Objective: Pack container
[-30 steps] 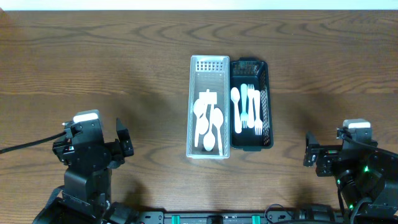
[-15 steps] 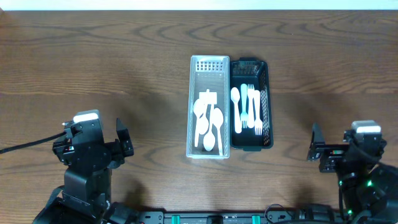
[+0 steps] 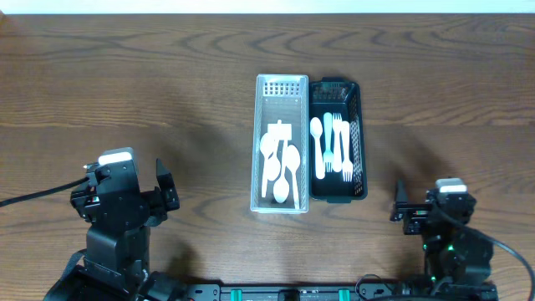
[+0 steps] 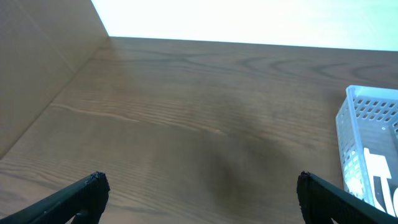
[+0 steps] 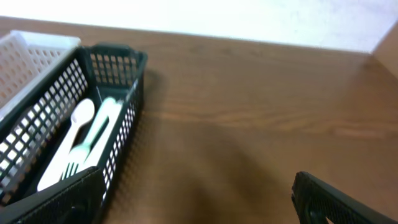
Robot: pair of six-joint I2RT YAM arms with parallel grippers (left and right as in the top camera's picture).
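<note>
Two baskets are set touching at mid-table (image 3: 125, 84): a white basket (image 3: 282, 86) with spoons (image 3: 280, 167), a black basket (image 3: 358, 142) with forks (image 3: 338, 149). Left gripper (image 4: 199, 186) and right gripper (image 5: 196, 183) are spread wide, nothing gripped, well apart from both baskets.

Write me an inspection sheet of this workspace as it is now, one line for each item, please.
Surface: brown wood-grain table, bare around the baskets.
Job's things: white perforated plastic basket holding white plastic spoons; black perforated plastic basket close against its side, holding white plastic forks and a single white spoon.
Clutter: nothing seen.
Grippers: left gripper and right gripper both away from the baskets, fingers open, holding nothing.
Cables: black cable runs from the left arm off the picture's edge.
Surroundings: pale strip beyond the table's far edge.
</note>
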